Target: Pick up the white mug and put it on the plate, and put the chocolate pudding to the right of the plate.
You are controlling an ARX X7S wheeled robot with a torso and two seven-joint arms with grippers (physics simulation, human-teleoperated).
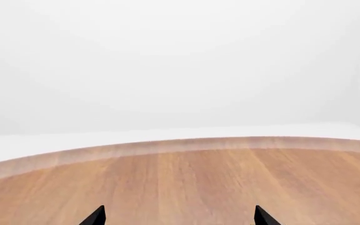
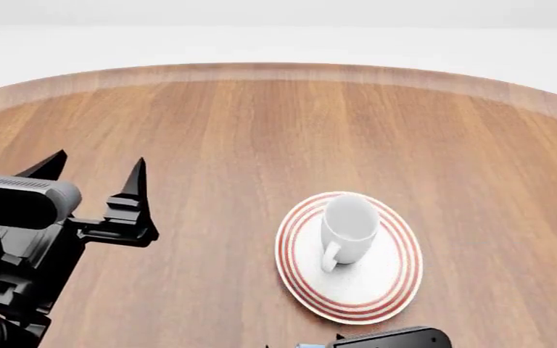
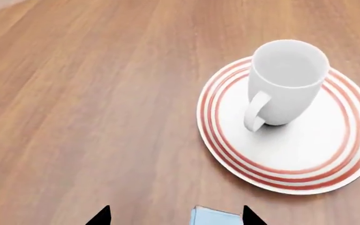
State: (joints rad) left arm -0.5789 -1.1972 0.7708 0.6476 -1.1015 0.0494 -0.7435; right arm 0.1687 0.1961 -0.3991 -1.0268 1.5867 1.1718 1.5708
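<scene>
On the round wooden counter (image 2: 259,130), the plain glossy white ceramic mug with the loop handle (image 2: 347,230) already sits upright on the round white plate with the red rings round its rim (image 2: 394,283), slightly toward the far side, handle pointing back at the robot. So I'd call the mug half of the job done.

What's left is the pudding. From the right wrist camera I can see a light blue corner (image 3: 214,217) poking in between the two dark fingertips of the right tool (image 3: 175,216), just short of the plate's near rim. My guess is that's the chocolate pudding carton, though no lettering shows. Whether the tool is actually clamped on it or just hanging over it, I can't tell.

The left tool (image 2: 95,177) hangs well off to the left of the plate, fingers spread wide with nothing between them, probably parked there so it stays out of the right arm's way.
</scene>
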